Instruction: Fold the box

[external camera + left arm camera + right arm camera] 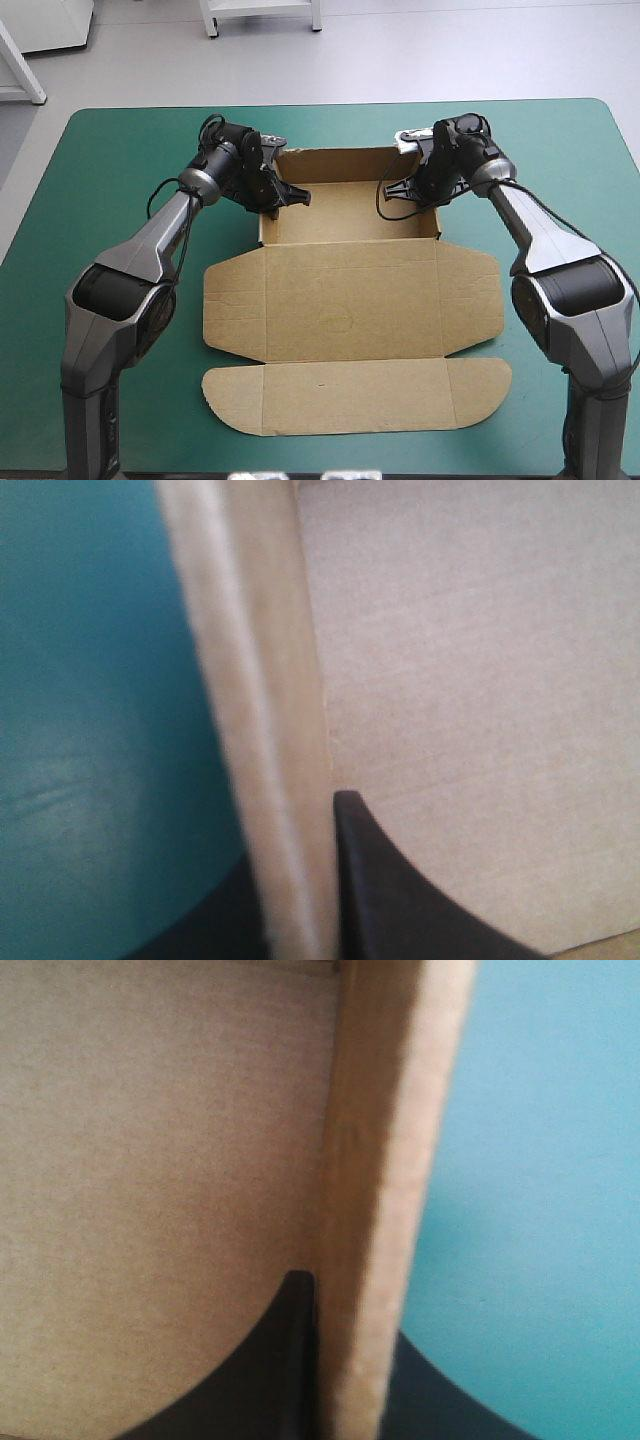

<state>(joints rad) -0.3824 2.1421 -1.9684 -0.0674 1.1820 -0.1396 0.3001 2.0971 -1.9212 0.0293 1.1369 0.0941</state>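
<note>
The brown box (350, 300) lies mid-table. Its far part is a tray with raised walls (350, 165), and its lid panels lie flat toward the near edge. My left gripper (275, 200) straddles the tray's left wall, one black finger inside and one outside. In the left wrist view that wall (270, 730) runs up between the fingers of the left gripper (295, 880), which is shut on it. My right gripper (415, 190) straddles the right wall the same way. The right wrist view shows this wall (385, 1180) pinched in the right gripper (355, 1350).
The teal-green cover (120, 200) shows on both sides of the box. The lid's long rounded flap (355, 395) reaches close to the table's near edge. Side flaps (232, 300) spread flat to the left and right of the middle panel.
</note>
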